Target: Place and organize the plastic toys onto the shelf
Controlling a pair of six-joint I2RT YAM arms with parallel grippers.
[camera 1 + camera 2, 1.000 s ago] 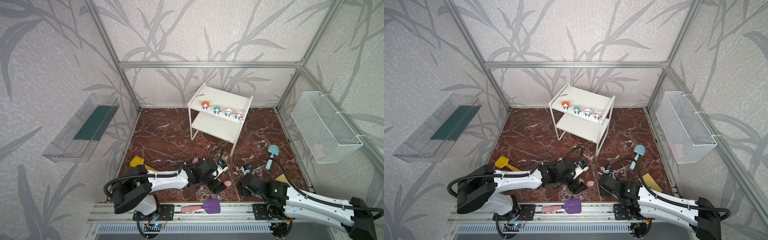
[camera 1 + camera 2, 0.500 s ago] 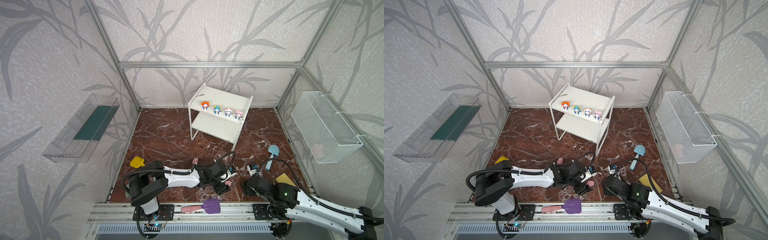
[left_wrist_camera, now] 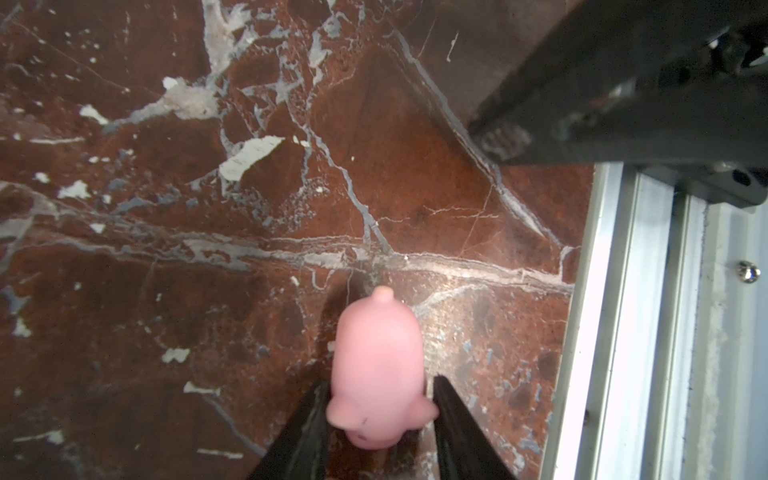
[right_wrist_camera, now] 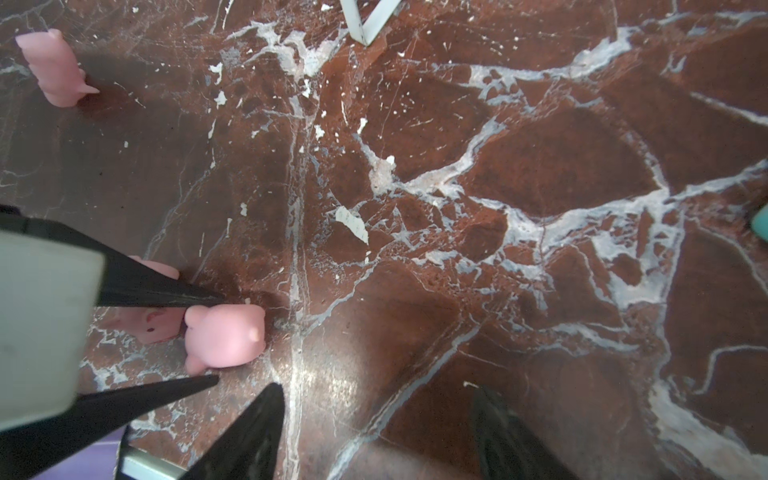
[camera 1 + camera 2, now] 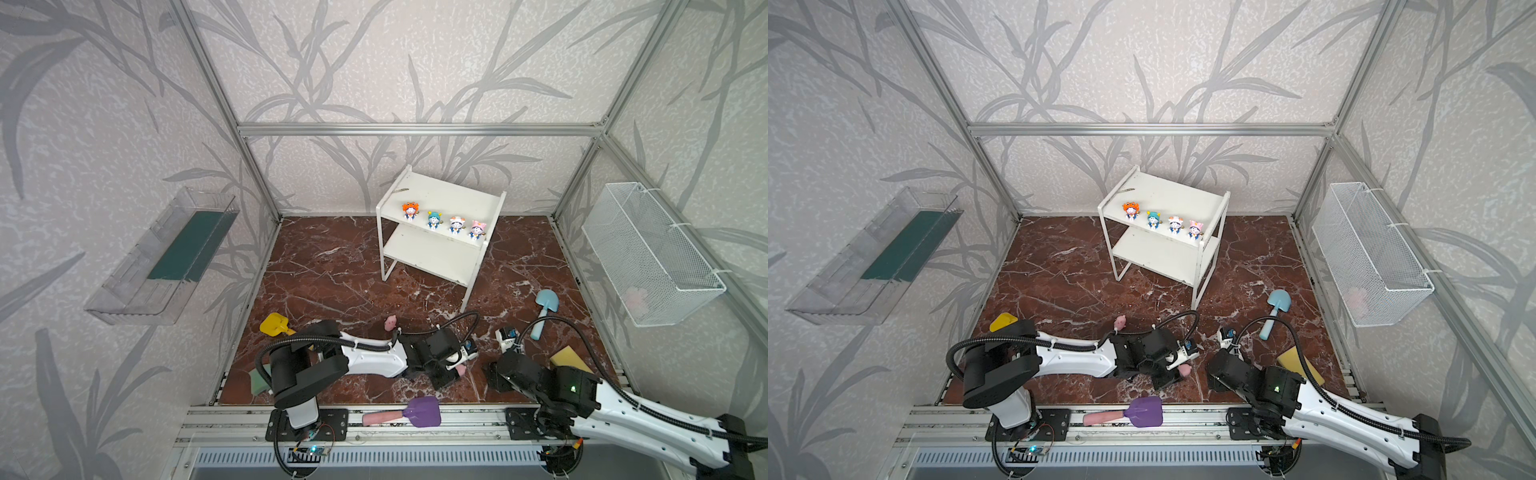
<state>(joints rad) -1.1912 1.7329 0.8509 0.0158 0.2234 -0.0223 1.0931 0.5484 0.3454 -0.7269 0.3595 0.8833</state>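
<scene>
1. So, left tool [image 3: 381, 384] sits low at the front of the tabletop [image 5: 332, 270]. Its two black fingers [image 3: 305, 432] flank a pink pig [image 3: 376, 357], close on both sides in the left wrist view.
2. In the right wrist view, one finger is against that pig and there is a sliver of gap at the other. Clamped or not: cannot tell.
3. The pig lies on the marble, with its small nub end pointing away from the tool and its ears level with the fingertips.
4. Second pig [image 4: 151, 328] is just behind it, partly hidden by a left-tool finger. Touching or not, can't tell.
5. Third pig [image 5: 390, 322] stands apart on the tabletop, just beside the left arm [image 5: 370, 361], on the shelf side.
6. Right tool [image 4: 376, 388] is spread wide with nothing between its fingers. It is over bare marble, near the left tool.
7. Shelf [image 5: 440, 193] stands at the back of the tabletop, turned a little.
8. Along the front edge of its top board is an upright, spaced row: orange-hat figurine [image 5: 409, 210], teal-hat figurine [image 5: 434, 219], white-hat figurine [image 5: 456, 224], pink-hat figurine [image 5: 477, 229].
9. Clutter:
   - purple shovel [image 5: 422, 411] on the front rail [image 5: 478, 415]
   - blue shovel [image 5: 543, 300] on the right side
   - yellow shovel [image 5: 274, 324] on the left side
   - yellow sponge [image 5: 567, 358] at front right
   - green sponge [image 5: 258, 380] half under the left arm
10. Clear tray [image 5: 124, 299] is on the left wall and mesh basket [image 5: 648, 249] on the right wall — something pale pink is inside the basket, too blurred to name.
</scene>
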